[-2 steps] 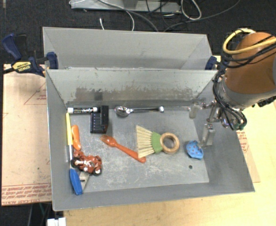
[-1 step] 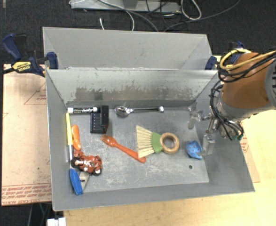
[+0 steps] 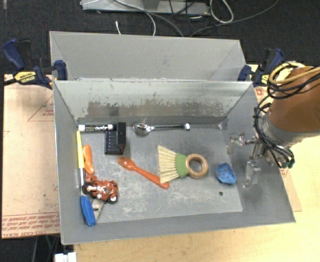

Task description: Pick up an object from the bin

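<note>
My gripper (image 3: 242, 162) hangs over the right slope of the bin with its two fingers spread open and nothing between them. Just to its left, on the bin floor, lies a small blue lump (image 3: 225, 173), close to the left finger but apart from it. Further left, a tan wooden ring forms the handle of a small hand brush (image 3: 169, 164) with pale bristles and a green band.
An orange plastic spoon (image 3: 143, 172) lies mid-floor and a metal spoon (image 3: 160, 127) along the back wall. A black block (image 3: 115, 138) and a marker (image 3: 97, 128) are at back left. Pens, a brown toy (image 3: 101, 189) and a blue piece (image 3: 88, 210) line the left wall.
</note>
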You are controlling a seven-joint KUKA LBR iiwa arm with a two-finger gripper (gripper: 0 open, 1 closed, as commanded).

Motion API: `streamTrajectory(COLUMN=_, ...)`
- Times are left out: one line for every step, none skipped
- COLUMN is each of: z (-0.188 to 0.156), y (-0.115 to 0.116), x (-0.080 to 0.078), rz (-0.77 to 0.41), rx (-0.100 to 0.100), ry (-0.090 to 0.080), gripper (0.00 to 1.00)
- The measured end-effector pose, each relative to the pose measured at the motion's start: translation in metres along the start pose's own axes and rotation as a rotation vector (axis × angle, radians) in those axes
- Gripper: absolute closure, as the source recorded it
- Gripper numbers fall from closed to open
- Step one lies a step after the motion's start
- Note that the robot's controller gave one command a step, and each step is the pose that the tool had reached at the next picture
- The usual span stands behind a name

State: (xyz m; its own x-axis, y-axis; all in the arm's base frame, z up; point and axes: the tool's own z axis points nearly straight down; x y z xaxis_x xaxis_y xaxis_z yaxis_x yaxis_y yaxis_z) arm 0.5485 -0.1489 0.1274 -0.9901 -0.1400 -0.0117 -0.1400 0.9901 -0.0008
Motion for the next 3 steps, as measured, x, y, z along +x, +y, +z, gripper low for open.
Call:
streamTrajectory(z=0.025, y=-0.001, x=-0.002, rz=-0.021, rx=-0.003, ry=0.009, gripper=0.00)
streamTrajectory(z=0.059, y=-0.004, x=-0.004, rz=0.031, rx=0.001, ry=-0.003, gripper=0.00)
streamTrajectory(z=0.057, y=0.001, x=-0.003, rz=-0.092, rx=0.000, ry=0.000, gripper=1.00)
